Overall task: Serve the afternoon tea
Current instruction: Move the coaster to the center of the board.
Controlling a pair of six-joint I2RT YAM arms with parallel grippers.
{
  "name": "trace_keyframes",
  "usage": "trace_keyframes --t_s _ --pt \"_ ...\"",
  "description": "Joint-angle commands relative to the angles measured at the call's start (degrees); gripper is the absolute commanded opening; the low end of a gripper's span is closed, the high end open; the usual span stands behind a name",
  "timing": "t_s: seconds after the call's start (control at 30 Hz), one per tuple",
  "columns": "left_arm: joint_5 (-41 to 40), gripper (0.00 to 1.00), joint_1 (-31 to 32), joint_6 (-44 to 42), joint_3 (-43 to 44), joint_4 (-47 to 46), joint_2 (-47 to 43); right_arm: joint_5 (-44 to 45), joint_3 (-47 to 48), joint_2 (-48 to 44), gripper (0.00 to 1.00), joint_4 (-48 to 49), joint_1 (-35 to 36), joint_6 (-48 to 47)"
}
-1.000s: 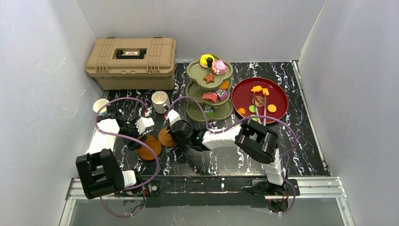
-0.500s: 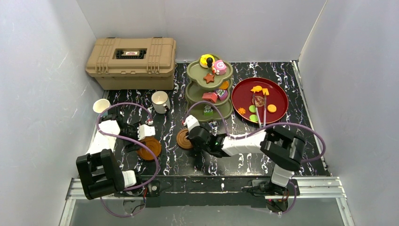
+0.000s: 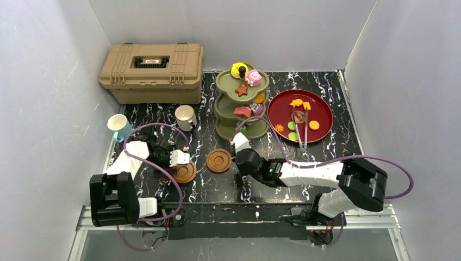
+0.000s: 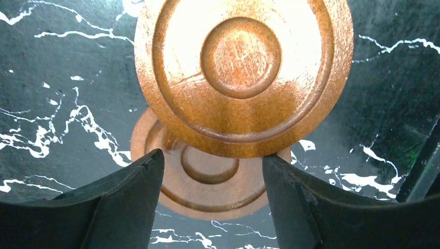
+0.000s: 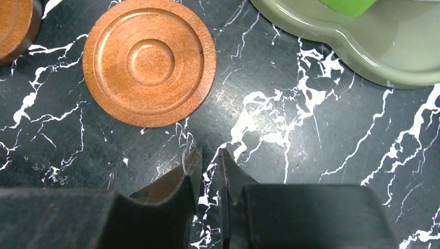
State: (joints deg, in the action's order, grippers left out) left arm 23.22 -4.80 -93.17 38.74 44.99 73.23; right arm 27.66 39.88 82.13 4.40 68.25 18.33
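Observation:
Two round brown wooden saucers lie stacked off-centre at the front left, seen as one disc from above. My left gripper hangs open over them. The upper saucer overlaps the lower saucer, and its near rim touches my right finger. A third saucer lies free mid-table. My right gripper is just right of it, jaws a narrow slit apart, holding nothing. The olive-green stand holds toy pastries. The white mug and the white-and-blue cup stand at the left.
A tan toolbox sits shut at the back left. A dark-red plate with several small pastries and a pair of tongs lies right of the stand. White walls enclose the black marbled table on three sides.
My right gripper slid a saucer rightward to mid-table, then moved on right, leaving it behind. My left gripper shifted slightly right, uncovering more of the white-and-blue cup.

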Motion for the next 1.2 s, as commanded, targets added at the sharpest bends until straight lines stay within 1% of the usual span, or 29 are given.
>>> trace_keyframes --t_s 0.0,0.17,0.4,0.6,0.67,0.73,0.83,0.87,0.93,0.97,1.0,1.07,1.17 --pt "1.4 0.67 3.6 4.6 -1.5 -2.1 -1.3 2.3 -1.1 -3.0 0.26 -0.5 -0.2 2.2" --pt "1.0 0.66 9.6 8.5 -1.9 -4.3 -1.8 2.5 -1.4 -4.2 0.26 -0.2 -0.2 3.1" --pt "0.6 0.66 15.2 13.4 -1.4 -6.0 -1.2 2.7 -1.9 -5.4 0.26 -0.4 -0.2 3.9" --pt "-1.0 0.66 18.3 18.9 -0.5 -7.4 -1.1 3.0 -3.0 -6.8 0.27 -0.5 -0.2 4.7" --pt "-1.7 0.66 18.6 19.1 0.1 -6.8 -1.5 3.1 -3.2 -7.3 0.29 -0.7 -0.2 4.9" --pt "-4.2 0.69 18.5 17.1 -0.6 -7.2 -2.2 3.1 -3.3 -7.6 0.31 -0.8 -0.2 4.8" --pt "-7.8 0.71 18.5 19.0 -0.4 -9.1 -2.4 3.5 -3.1 -7.9 0.39 -1.0 -0.2 4.5" --pt "-7.7 0.72 18.4 20.6 0.8 -8.7 -2.3 3.6 -3.0 -7.9 0.43 -1.1 -0.2 4.3" --pt "-4.0 0.72 18.5 25.5 4.5 -6.8 -2.1 3.5 -2.9 -8.0 0.51 -1.4 -0.3 4.0" --pt "-2.2 0.72 18.6 27.3 6.4 -5.3 -1.8 3.5 -2.9 -8.2 0.53 -1.4 -0.2 4.0" --pt "-0.8 0.72 19.1 29.4 8.4 -3.9 -1.4 3.5 -2.9 -8.3 0.54 -1.5 -0.2 4.0" --pt "-0.6 0.72 20.4 31.8 10.3 -3.1 -0.4 3.6 -2.9 -8.6 0.55 -1.5 -0.2 4.1" --pt "-1.1 0.72 21.9 32.3 9.9 -3.0 1.0 4.1 -3.0 -8.9 0.56 -1.6 -0.2 4.2"
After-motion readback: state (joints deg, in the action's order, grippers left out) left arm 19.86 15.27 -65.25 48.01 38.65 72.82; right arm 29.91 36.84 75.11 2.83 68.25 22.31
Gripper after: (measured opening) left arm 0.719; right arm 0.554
